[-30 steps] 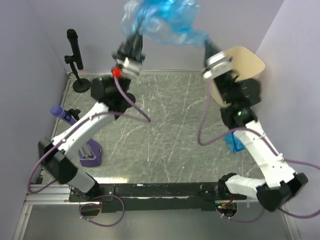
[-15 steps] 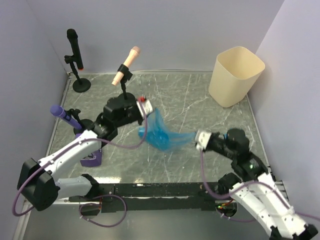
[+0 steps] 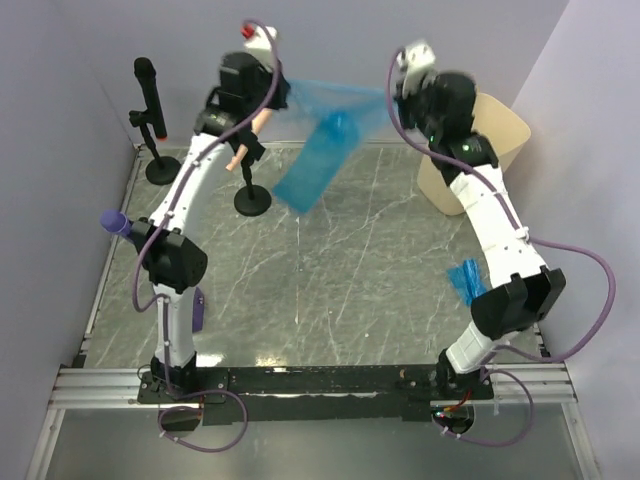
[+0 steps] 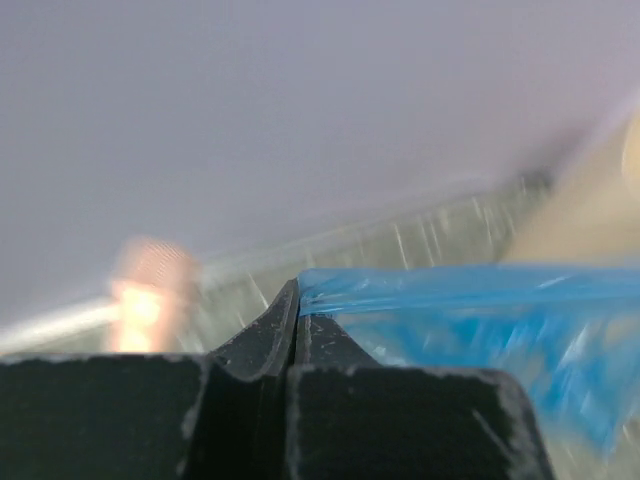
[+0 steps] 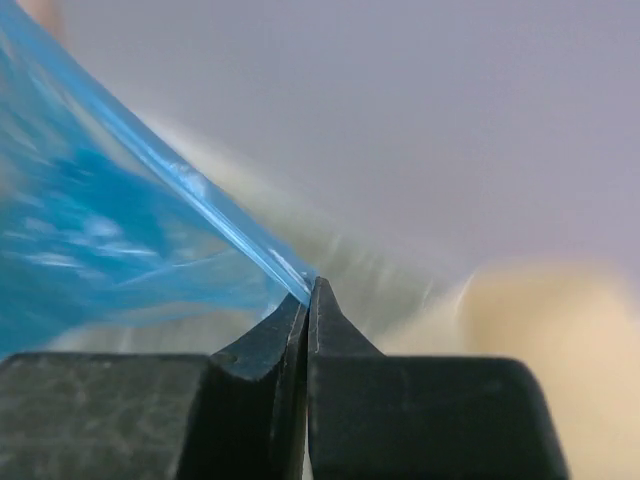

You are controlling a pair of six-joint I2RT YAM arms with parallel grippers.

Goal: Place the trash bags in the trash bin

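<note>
Blue bag (image 3: 318, 150) hangs stretched between left end effector (image 3: 272, 92) and right end effector (image 3: 393, 95), high over the tabletop (image 3: 330, 270); the bin (image 3: 508, 128) sits just beyond the right one. Left wrist: jaws pinched on the bag's (image 4: 470, 300) edge. Right wrist: likewise, bin (image 5: 540, 320) behind. Shaking-open step, I'd say; next, swing over the bin, release.

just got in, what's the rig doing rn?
The left gripper and right gripper each pinch an edge of a blue trash bag, stretched between them high above the table. It isn't yet in the trash bin, which stands at the far right corner. A second blue bag lies on the table.
</note>
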